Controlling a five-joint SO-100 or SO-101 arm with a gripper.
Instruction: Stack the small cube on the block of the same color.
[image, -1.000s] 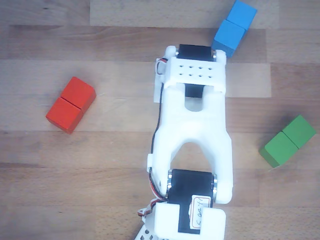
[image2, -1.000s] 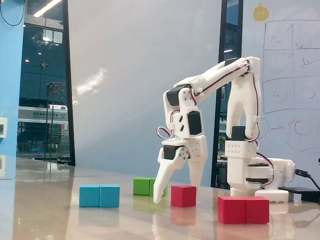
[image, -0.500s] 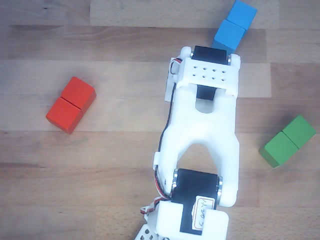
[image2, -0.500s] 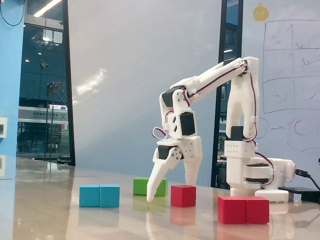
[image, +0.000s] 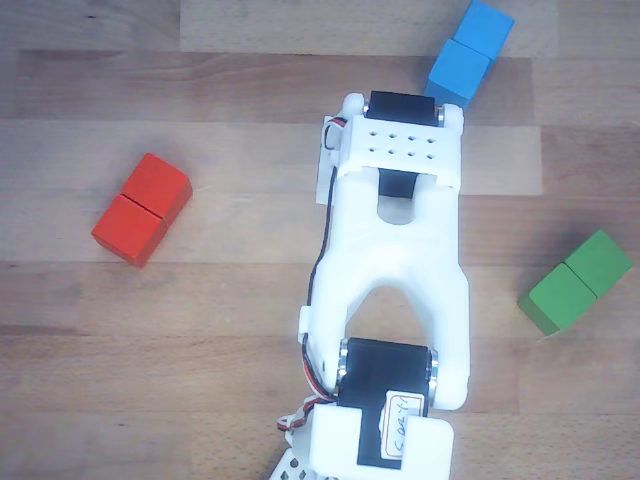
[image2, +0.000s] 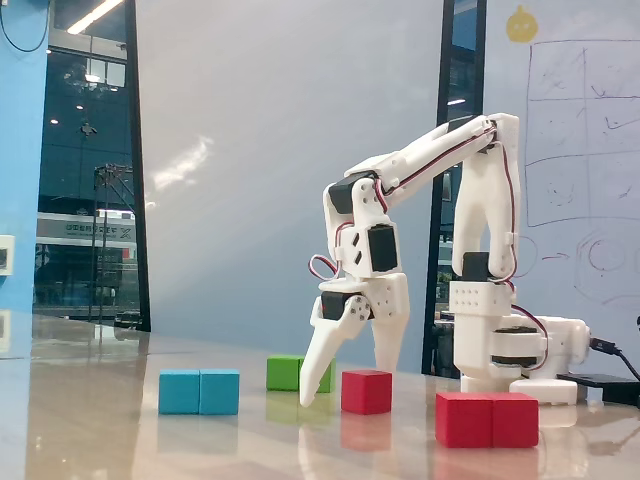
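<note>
Red small cube (image2: 366, 391) sat low in the middle, beside my pincer (image2: 345, 385).
My pincer was wide open and empty, so I could grab it for the block (image2: 488, 419).

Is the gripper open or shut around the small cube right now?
Open. In the fixed view the gripper has its fingers spread and pointing down at the table, with the small cube between them, not clamped.

One camera above, one low at the side.

The other view looks straight down, close over the arm (image: 395, 290); the fixed view sits near surface (image2: 120, 440) level, facing sideways. Both share the blocks.
</note>
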